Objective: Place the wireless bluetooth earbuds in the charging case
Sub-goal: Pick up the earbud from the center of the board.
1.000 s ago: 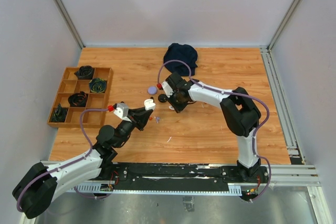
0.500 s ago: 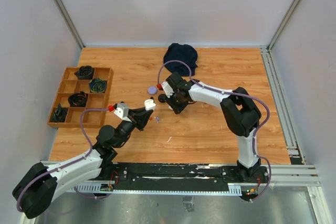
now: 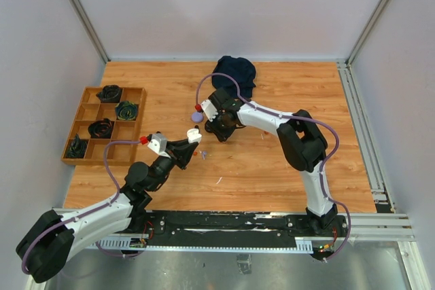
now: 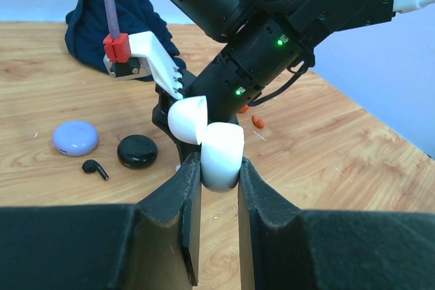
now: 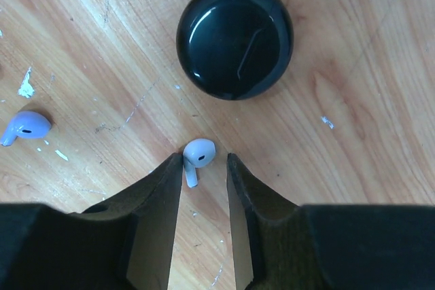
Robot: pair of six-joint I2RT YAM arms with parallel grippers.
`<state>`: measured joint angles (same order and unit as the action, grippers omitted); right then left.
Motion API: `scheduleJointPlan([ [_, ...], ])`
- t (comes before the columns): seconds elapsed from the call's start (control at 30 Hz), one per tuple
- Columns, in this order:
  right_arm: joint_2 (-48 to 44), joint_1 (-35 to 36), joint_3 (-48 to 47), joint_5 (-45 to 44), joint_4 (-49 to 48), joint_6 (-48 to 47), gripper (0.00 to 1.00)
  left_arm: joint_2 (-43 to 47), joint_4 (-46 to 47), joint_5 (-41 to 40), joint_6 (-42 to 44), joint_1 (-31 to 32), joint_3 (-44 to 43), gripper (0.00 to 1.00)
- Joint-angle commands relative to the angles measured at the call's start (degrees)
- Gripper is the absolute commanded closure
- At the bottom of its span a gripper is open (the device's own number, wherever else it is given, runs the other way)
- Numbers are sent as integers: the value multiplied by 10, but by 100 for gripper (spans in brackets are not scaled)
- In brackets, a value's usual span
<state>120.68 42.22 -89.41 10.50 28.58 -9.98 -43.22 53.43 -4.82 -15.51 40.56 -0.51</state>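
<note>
Right wrist view: right gripper (image 5: 204,162), jaws newly parted to a narrow gap, straddles white earbud (image 5: 198,154) lying on table (image 5: 353,161) near black case (image 5: 234,39). Left gripper (image 4: 212,171) clamps open white charging case (image 4: 223,149). Pickup likely next; insertion outstanding.

Bright even overhead light, soft shadows, mostly sharp focus
</note>
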Motion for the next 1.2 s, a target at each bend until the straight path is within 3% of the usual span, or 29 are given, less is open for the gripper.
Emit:
scheduleJointPlan([
  [0.0,36,10,-18,-5,35,-19,66,-2,16,0,7,-6,21,100],
  [0.23,52,20,-39,-6,53,-23,64,-6,18,2,7,-6,20,100],
  [0.73,54,22,-51,-48,96,-10,77,-4,21,12,13,-6,22,100],
  [1.17,-66,20,36,-51,56,23,83,12,47,49,31,-6,33,100],
])
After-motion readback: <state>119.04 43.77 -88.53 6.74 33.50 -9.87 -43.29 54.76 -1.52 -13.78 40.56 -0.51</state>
